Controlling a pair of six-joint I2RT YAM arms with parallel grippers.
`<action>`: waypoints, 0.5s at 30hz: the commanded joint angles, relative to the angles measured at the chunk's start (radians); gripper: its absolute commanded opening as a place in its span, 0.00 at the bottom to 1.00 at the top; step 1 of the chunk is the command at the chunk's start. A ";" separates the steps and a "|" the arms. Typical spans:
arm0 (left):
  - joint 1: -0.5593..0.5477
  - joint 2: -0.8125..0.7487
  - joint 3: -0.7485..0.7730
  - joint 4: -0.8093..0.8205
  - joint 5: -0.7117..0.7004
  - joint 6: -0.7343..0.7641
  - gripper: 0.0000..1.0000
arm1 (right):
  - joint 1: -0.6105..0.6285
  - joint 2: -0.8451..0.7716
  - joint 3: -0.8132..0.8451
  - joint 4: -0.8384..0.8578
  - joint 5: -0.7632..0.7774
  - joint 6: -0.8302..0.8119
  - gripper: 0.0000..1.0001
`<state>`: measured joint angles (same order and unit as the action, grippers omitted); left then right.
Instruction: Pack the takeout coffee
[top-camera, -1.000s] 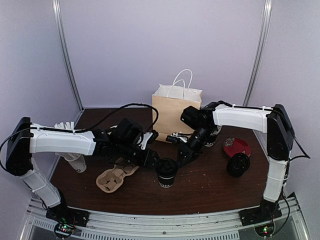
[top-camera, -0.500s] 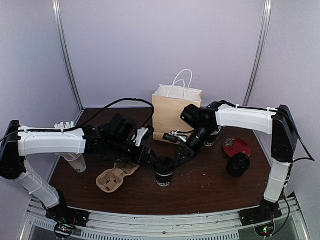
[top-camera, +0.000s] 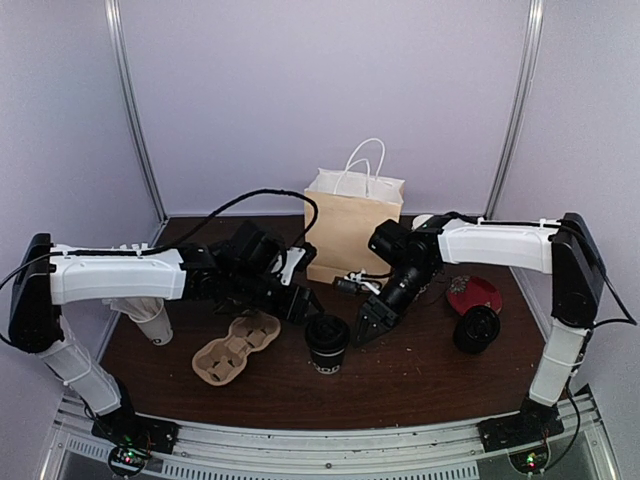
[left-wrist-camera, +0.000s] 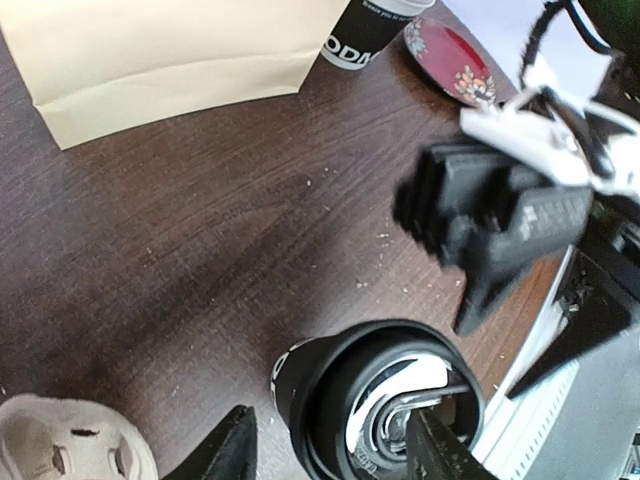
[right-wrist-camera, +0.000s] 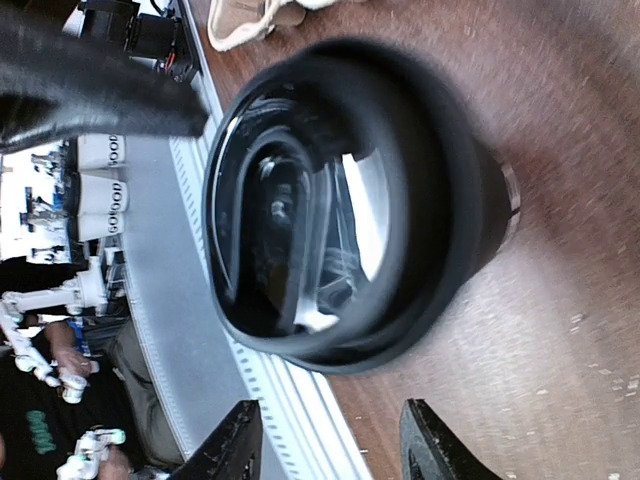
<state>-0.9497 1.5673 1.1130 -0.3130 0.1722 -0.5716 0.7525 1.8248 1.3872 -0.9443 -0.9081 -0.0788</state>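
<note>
A black takeout cup (top-camera: 328, 345) with its black lid on stands upright on the dark table, front centre. My left gripper (top-camera: 303, 303) is open just left of it and not touching. In the left wrist view the cup (left-wrist-camera: 375, 410) sits right ahead of the open gripper (left-wrist-camera: 335, 455). My right gripper (top-camera: 366, 328) is open just right of the cup; its view shows the lidded top (right-wrist-camera: 350, 200) ahead of the open gripper (right-wrist-camera: 330, 450). A second black cup (left-wrist-camera: 362, 35) stands by the paper bag; the top view hides it behind my right arm.
The brown paper bag (top-camera: 350, 232) stands open at the back centre. A cardboard cup carrier (top-camera: 235, 347) lies left of the cup. A white cup of sticks (top-camera: 152, 320) stands under my left arm. A red plate (top-camera: 473, 294) and a round black object (top-camera: 477, 329) lie at the right.
Both grippers are still beside the lidded cup, the left one a little higher. The cup stands alone on the table.
</note>
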 joint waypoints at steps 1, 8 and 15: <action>0.007 0.041 0.043 0.027 0.027 0.018 0.50 | 0.001 -0.004 -0.030 0.064 -0.090 0.046 0.52; 0.014 0.069 0.008 0.020 0.045 0.009 0.44 | 0.002 0.047 -0.007 0.080 -0.129 0.078 0.55; 0.017 0.076 -0.015 0.029 0.058 -0.002 0.41 | 0.001 0.085 0.005 0.087 -0.087 0.115 0.53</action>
<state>-0.9375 1.6318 1.1191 -0.3050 0.2138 -0.5686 0.7525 1.8820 1.3655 -0.8730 -1.0077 0.0059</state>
